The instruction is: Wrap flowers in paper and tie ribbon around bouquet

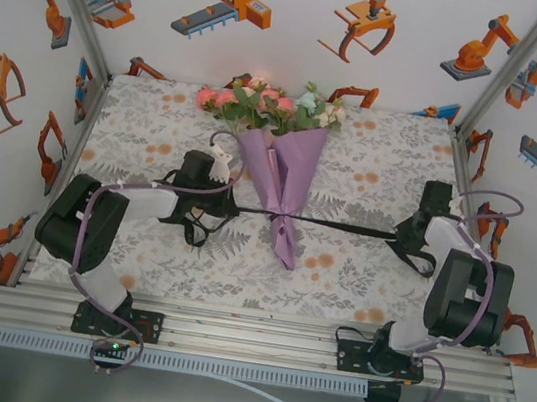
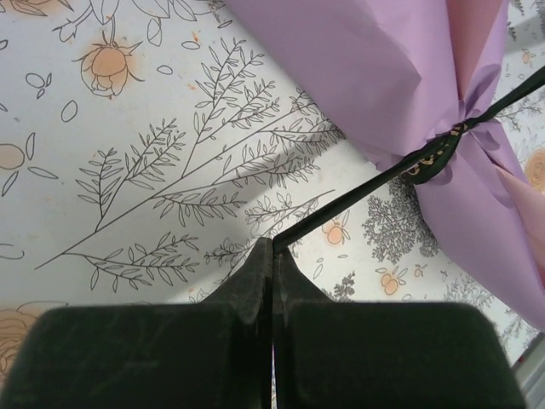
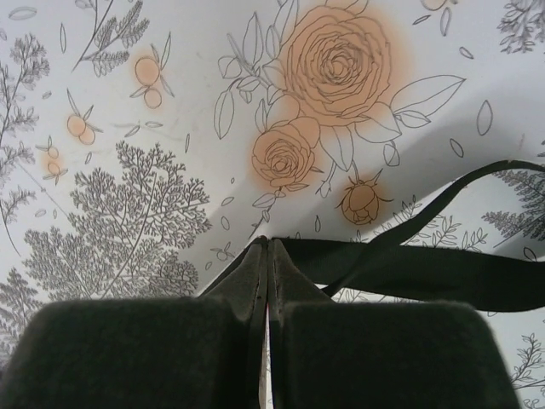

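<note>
- Evidently, the bouquet (image 1: 279, 167) lies in the middle of the table (image 1: 146, 142), with its flowers (image 1: 263, 101) toward the far wall and the purple paper (image 1: 274, 177) narrowing toward the near edge.
- The left gripper (image 2: 271, 249) is clamped on one end of the black ribbon (image 2: 362, 194), and the right gripper (image 3: 266, 247) is clamped on the other end.
- The ribbon runs straight between them across the neck of the cone; I judge this is to draw the knot (image 2: 456, 132) tight.
- I count one bouquet, one ribbon and two grippers; the blooms are too crowded to count.
</note>
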Robot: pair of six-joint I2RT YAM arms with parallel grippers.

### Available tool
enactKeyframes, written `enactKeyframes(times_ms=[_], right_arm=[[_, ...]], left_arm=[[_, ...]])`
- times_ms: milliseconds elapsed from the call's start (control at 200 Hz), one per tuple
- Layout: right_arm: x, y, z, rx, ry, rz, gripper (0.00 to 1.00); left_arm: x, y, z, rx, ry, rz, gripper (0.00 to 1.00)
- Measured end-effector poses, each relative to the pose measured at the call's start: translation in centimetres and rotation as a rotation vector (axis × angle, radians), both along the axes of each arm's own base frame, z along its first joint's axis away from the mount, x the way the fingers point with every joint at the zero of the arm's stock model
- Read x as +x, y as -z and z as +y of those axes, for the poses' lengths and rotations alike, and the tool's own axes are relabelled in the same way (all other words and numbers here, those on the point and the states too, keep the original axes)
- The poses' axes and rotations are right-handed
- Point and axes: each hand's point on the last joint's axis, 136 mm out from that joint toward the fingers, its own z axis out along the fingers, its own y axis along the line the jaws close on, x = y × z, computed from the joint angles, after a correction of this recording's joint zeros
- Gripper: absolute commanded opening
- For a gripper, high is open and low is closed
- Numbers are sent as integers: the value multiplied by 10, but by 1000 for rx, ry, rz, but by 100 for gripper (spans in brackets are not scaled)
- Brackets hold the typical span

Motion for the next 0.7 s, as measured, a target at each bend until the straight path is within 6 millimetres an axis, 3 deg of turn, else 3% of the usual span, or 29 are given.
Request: enactKeyframes(times_ms=[110, 170, 275, 330, 370, 380, 436, 481, 606, 701], right_arm=[[2, -14, 13, -35, -106, -55, 0], [3, -27, 25, -39, -168, -111, 0], [7, -56, 58, 28, -311, -246, 0], [8, -65, 70, 29, -381, -273, 0], [9, -68, 75, 16, -418, -272, 16], [9, -68, 75, 9, -424, -269, 24], [9, -70, 73, -45, -467, -250, 52], [11, -72, 70, -88, -501, -238, 65], [26, -83, 82, -214, -713, -229, 72], [35, -79, 128, -299, -1060, -211, 70]], left_arm=[[-3, -12, -1, 7, 2, -26, 0], [-5, -19, -5, 18, 13, -48, 5], [0, -39, -25, 16, 44, -97, 33], [8, -53, -37, 15, 52, -136, 41], [16, -63, -42, 20, 45, -168, 45], [18, -66, -42, 25, 40, -180, 46], [27, -75, -40, 47, 9, -209, 51], [33, -79, -32, 85, -25, -225, 53], [39, -84, -1, 258, -78, -222, 54], [36, -94, 19, 376, -55, -204, 58]])
